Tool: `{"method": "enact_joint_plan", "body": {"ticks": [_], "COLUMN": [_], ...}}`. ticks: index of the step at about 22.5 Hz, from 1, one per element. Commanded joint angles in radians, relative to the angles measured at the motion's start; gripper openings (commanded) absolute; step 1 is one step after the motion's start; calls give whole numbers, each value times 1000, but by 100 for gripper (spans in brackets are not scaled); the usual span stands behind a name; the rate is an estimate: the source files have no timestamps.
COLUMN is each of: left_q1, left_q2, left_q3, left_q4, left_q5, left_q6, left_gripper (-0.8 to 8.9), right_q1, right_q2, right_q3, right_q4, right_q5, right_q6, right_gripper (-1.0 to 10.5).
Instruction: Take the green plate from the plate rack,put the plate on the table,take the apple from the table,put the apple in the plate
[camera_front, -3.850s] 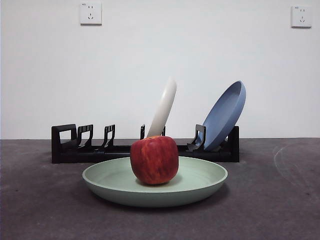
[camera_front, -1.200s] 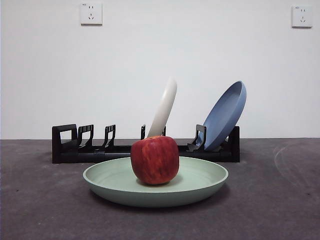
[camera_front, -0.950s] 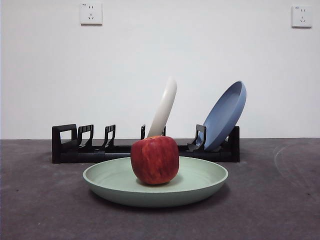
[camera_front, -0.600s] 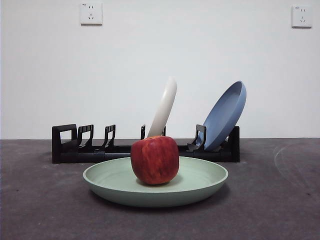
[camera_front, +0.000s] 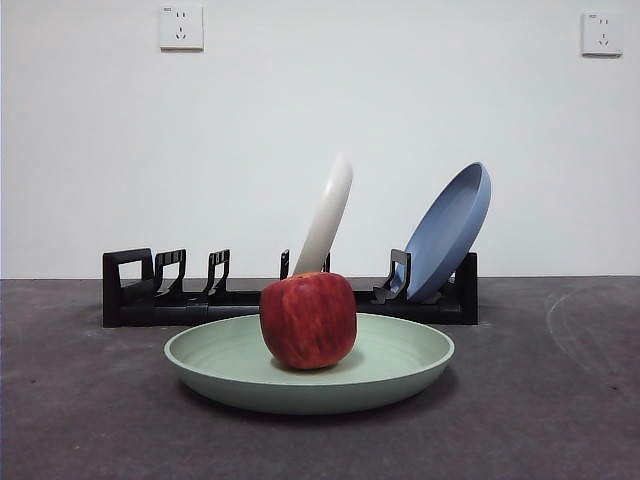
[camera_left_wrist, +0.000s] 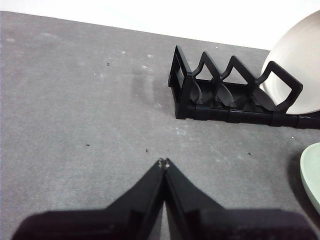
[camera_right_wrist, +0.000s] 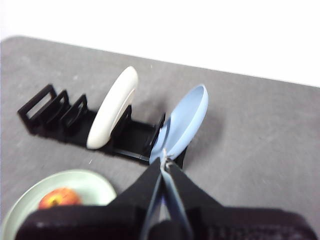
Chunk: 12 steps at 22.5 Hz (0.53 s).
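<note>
Left gripper (camera_left_wrist: 163, 163) pinched together, parked low over bare table (camera_front: 80, 420), near plate rack (camera_front: 150, 290) loop end. Green plate (camera_front: 400, 375) flat at centre; apple (camera_front: 308, 320) resting inside, plate rack at its 12 o'clock with cream plate (camera_front: 328, 215) and blue plate (camera_front: 450, 230). Right gripper (camera_right_wrist: 164, 162) closed, raised above blue plate. Task looks finished: best kept clear, apple undisturbed.

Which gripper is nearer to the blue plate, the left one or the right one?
Right. The right gripper hangs above the table in front of the blue plate. The left gripper is beyond the plate rack's opposite, empty end; its view misses that plate.
</note>
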Motion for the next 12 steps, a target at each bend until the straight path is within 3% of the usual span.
{"method": "enact_joint_plan", "body": {"ticks": [1, 5, 12], "left_q1": [3, 3, 3], "left_q2": [1, 1, 1], "left_q3": [-7, -7, -7], "left_q4": [11, 11, 11], "left_q5": [-3, -3, -3], "left_q6": [12, 12, 12], "left_gripper": [-4, -4, -4], "right_q1": [-165, -325, -413], "right_q2": [-45, -150, -347], "right_q3": [-176, -447, -808], "right_q4": [140, 340, 686], "right_q5": [-132, -164, -163], "right_q6": [-62, -61, -60], "right_gripper": [1, 1, 1]}}
